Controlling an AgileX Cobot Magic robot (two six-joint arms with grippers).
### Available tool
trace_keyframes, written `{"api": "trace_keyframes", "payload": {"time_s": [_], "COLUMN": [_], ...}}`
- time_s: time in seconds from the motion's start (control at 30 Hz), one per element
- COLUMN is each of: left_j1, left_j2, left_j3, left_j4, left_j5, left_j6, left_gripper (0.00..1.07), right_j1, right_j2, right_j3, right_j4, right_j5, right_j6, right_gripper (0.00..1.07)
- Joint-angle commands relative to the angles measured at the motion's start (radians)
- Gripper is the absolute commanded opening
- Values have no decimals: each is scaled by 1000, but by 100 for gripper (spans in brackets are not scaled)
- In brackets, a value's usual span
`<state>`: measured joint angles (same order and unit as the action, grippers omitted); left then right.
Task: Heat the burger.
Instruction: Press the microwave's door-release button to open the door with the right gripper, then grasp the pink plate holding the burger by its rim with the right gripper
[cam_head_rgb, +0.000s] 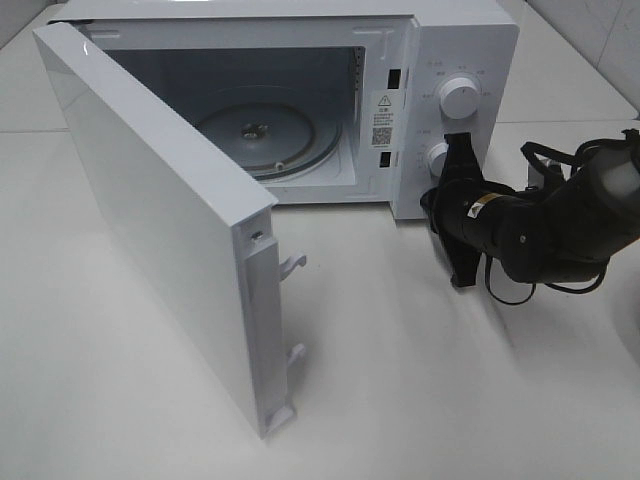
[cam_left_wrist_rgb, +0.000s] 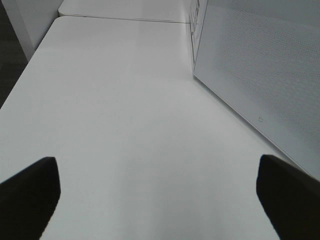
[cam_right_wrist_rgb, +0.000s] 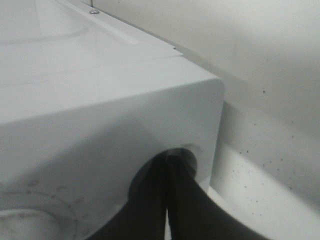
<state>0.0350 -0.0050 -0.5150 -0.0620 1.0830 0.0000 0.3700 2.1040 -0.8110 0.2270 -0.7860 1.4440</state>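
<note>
Meeting below the lower dial (cam_head_rgb: 436, 155), one of two on the single open-doored microwave (cam_head_rgb: 470, 40), the right claw (cam_right_wrist_rgb: 172, 157) is pressed together. The left claw (cam_left_wrist_rgb: 157, 170) hangs spread above the worktop (cam_left_wrist_rgb: 125, 115). The burger is out of view.

Noted left end effector (cam_left_wrist_rgb: 159, 197) with fingers (cam_left_wrist_rgb: 30, 192) spread wide apart, angled down over counter. Right arm (cam_head_rgb: 540, 225) reached in from right side, wrist rolled. Right end effector (cam_right_wrist_rgb: 168, 162) had fingertips drawn together, only thin seam showed between.

high: down onto microwave (cam_head_rgb: 455, 45) | left wrist: door (cam_left_wrist_rgb: 260, 90) | right wrist: panel (cam_right_wrist_rgb: 100, 115) close-up
</note>
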Motion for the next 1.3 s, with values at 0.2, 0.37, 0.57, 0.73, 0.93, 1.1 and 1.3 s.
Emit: {"api": "trace_keyframes", "payload": {"time_s": [0.2, 0.37, 0.57, 0.73, 0.93, 1.1, 1.3], "left_j1": [0, 0, 0, 0, 0, 0, 0], "left_j2": [-16, -16, -16, -16, -16, -16, -16], "left_j3": [0, 0, 0, 0, 0, 0, 0], "left_j4": [-1, -1, -1, -1, -1, -1, -1], "left_j5": [-12, -12, -12, -12, -12, -12, -12], "left_j6": [0, 0, 0, 0, 0, 0, 0], "left_gripper": [102, 102, 102, 102, 102, 102, 102], "right_j1": [-8, -8, -8, 4, 4, 4, 4], "right_j2": [-36, -36, -36, -36, -41, -66, -118], "right_j3": [4, 38, 64, 84, 116, 141, 199], "right_j4": [-45, -71, -80, -87, -92, -90, -87], "right_j5": [-109, -110, -109, -110, -116, -112, -109], "right_j6": [1, 51, 51, 59, 66, 57, 5], "right_gripper": [2, 2, 2, 2, 2, 2, 3]}}
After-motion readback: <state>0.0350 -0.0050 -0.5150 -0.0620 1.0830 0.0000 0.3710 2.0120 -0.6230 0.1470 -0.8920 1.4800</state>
